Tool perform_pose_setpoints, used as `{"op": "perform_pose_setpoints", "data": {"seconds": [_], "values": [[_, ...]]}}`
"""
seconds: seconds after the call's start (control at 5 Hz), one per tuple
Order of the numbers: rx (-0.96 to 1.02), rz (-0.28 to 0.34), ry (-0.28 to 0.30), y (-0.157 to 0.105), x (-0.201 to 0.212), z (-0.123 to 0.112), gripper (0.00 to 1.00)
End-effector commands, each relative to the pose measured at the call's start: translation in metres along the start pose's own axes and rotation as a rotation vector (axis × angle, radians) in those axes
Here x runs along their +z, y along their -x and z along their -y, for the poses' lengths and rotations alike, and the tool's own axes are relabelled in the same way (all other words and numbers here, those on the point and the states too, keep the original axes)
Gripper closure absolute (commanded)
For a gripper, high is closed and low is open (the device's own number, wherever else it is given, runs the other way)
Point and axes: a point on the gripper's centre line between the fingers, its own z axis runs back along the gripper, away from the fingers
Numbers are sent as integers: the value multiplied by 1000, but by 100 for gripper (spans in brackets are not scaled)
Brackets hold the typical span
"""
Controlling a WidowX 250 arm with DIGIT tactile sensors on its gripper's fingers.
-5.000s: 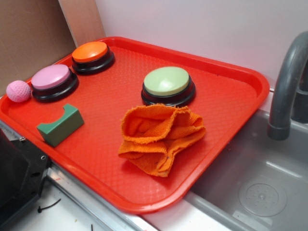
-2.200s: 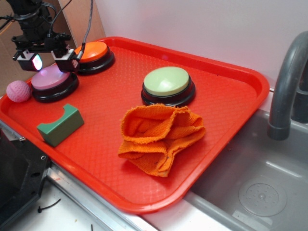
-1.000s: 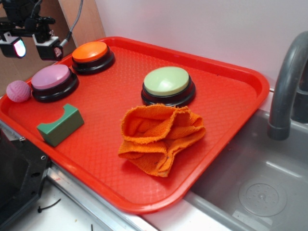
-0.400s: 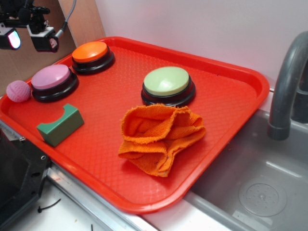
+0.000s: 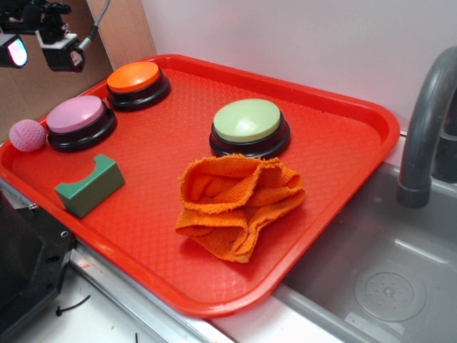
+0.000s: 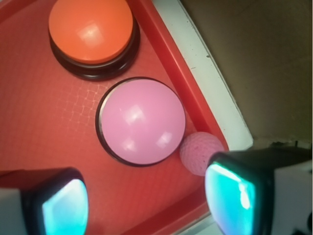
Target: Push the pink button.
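Your gripper [image 5: 39,53] is hanging high above the back left corner of the red tray [image 5: 335,150], up and to the left of the pink button [image 5: 76,116], with clear air between the two. Its jaws are standing spread wide and are holding nothing; in the wrist view you are seeing the two glowing fingertips [image 6: 63,208] well apart at the bottom corners, with the pink button [image 6: 141,121] lying in the open space ahead of them. That button is sitting on its black base near the left edge of the tray, and the small textured pink ball [image 5: 27,135] is lying just beside it on the rim side, close enough that you cannot tell whether they are touching. The orange button [image 5: 134,77] is sitting just behind the pink one, toward the back rim. The light-green button [image 5: 248,121] is resting well apart, near the middle of the tray, with the crumpled orange cloth [image 5: 239,202] lying just in front of it. A green block [image 5: 89,186] is sitting on the tray in front of the pink button. To the right of the tray you are seeing a grey sink [image 5: 385,279] and its faucet [image 5: 423,125].
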Motion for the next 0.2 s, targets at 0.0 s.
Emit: {"op": "perform_pose_setpoints", "data": {"seconds": [0.0], "values": [[0,81,10,-2,28,-8,0]]}}
